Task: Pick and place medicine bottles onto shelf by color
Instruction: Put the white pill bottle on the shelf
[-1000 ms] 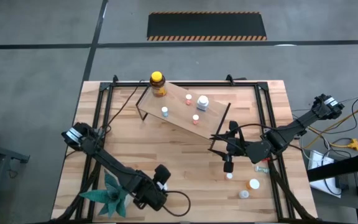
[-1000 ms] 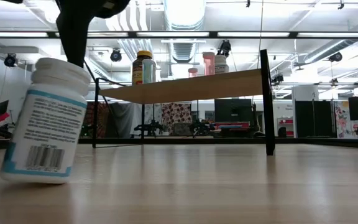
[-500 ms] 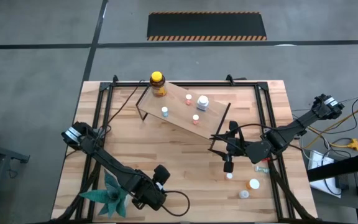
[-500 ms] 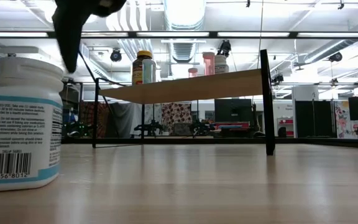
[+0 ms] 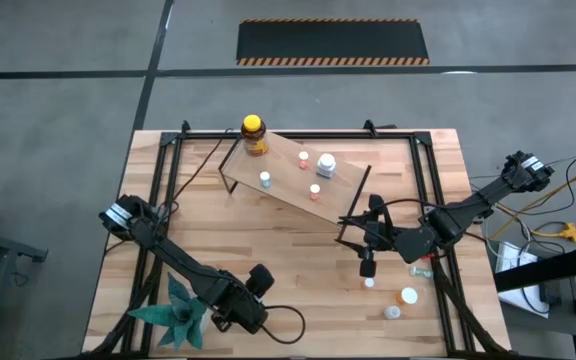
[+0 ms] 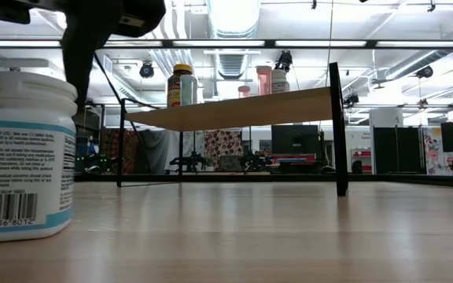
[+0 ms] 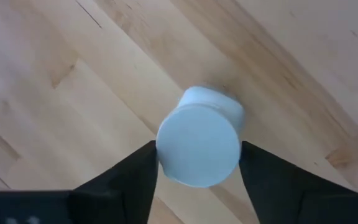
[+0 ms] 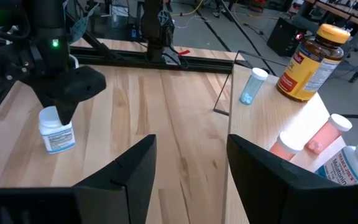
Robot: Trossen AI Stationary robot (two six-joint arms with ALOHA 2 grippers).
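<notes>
One white-capped bottle (image 7: 199,145) stands upright on the worktop (image 5: 268,240) between my left tool's (image 7: 197,163) open fingers, apparently ungripped. I should descend squarely, close below the cap, then lift straight toward the shelf (image 5: 293,172).

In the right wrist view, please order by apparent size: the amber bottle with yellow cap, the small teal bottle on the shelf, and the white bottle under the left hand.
1. Amber bottle with yellow cap, clearly largest.
2. White bottle with a teal-banded label, beneath the left hand.
3. Small teal bottle, smallest.

These stand at different distances from the camera, so the order holds only for this view.
</notes>
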